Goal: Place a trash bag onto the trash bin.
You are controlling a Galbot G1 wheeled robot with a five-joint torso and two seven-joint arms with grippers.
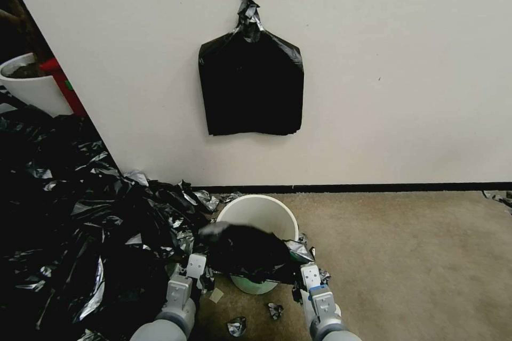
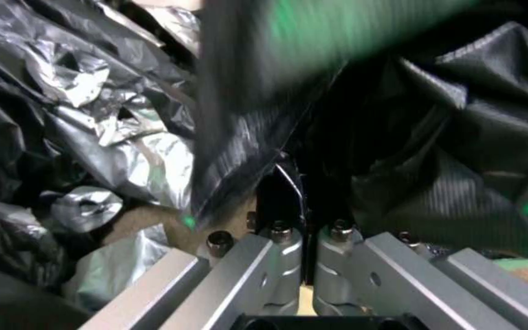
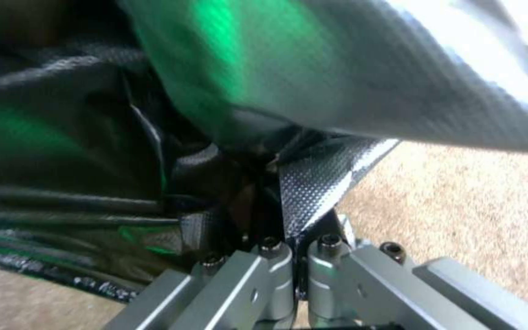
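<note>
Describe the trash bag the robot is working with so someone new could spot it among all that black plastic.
Find the round white trash bin on the carpet below the wall. The trash bag is the black film stretched over its near rim, pinched between the left claw and right claw. Unlike the floor heap or the bundle hanging on the wall, it is held up.

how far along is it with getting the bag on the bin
Done: the trash bag is picked up, pinched shut by the left gripper and the right gripper. In hand: it hangs stretched between them across the near rim of the trash bin. Left: the far rim and inside show bare, so the bag is not yet opened over the rim.
</note>
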